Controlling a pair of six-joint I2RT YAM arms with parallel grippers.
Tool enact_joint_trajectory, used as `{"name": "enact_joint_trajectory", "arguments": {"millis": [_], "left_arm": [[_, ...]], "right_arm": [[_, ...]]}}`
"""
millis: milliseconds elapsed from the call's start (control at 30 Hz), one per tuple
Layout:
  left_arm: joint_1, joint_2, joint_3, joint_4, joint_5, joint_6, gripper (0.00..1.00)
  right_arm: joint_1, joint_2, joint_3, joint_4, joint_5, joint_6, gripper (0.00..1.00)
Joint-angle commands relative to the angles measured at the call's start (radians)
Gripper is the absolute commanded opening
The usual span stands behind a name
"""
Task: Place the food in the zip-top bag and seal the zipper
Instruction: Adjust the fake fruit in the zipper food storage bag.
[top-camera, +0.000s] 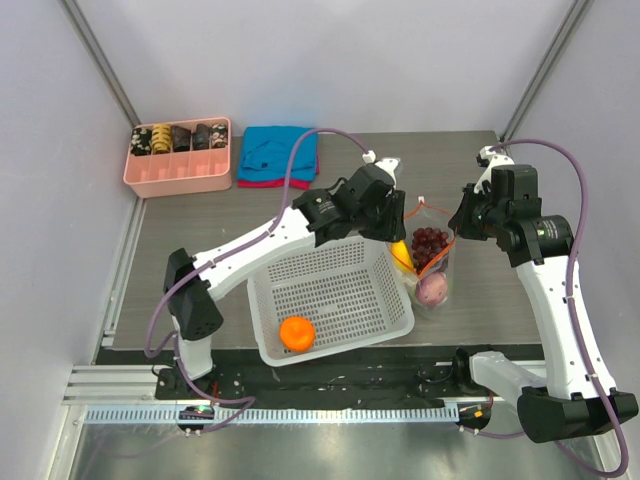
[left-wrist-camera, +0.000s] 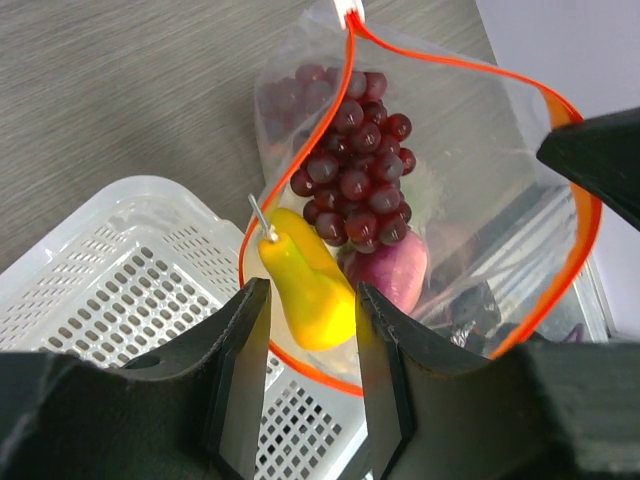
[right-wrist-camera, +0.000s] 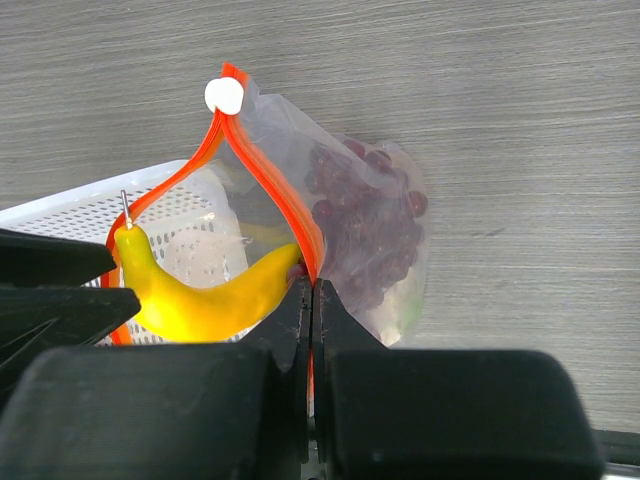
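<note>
Yellow banana (left-wrist-camera: 305, 290) sits loose at the bag (left-wrist-camera: 480, 190) mouth, whose zipper (right-wrist-camera: 270, 190) the right gripper (right-wrist-camera: 310, 292) pinches tight; left there, it could snag the rim and tumble into the basket (left-wrist-camera: 120, 260).

White shells over black joints on the left arm (top-camera: 250, 245) and right arm (top-camera: 565, 310); mauve cables (top-camera: 300, 160) loop alongside (the left gripper (left-wrist-camera: 310, 292) is matte black).
</note>
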Motion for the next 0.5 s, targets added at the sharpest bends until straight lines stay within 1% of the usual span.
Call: {"name": "enact_joint_trajectory", "arguments": {"millis": [0,233,300,333,400,433,467], "left_arm": [[-0.001,0.028,0.061,-0.001,-0.039,-0.017,0.43],[-0.007,0.056,0.098,-0.007,-0.02,-0.036,0.43],[-0.007,0.051,0.112,-0.005,-0.015,-0.033,0.35],[-0.007,0.046,0.116,-0.001,-0.006,-0.031,0.26],[-0.009,0.04,0.138,0.001,0.002,-0.019,0.16],[-0.009,0.037,0.144,-0.001,0.008,-0.017,0.07],[-0.012,0.033,0.148,0.007,0.01,-0.016,0.03]], "right_arm": [[0.004,-0.031,0.019,0.066,-0.012,0.006,0.01],[0.004,-0.031,0.014,0.067,-0.013,0.004,0.01],[0.003,-0.03,0.014,0.067,-0.015,0.006,0.01],[0.003,-0.03,0.014,0.067,-0.016,0.004,0.01],[0.003,-0.026,0.013,0.069,-0.016,0.006,0.01],[0.003,-0.025,0.013,0.07,-0.018,0.004,0.01],[0.003,-0.025,0.014,0.07,-0.019,0.007,0.01]]}}
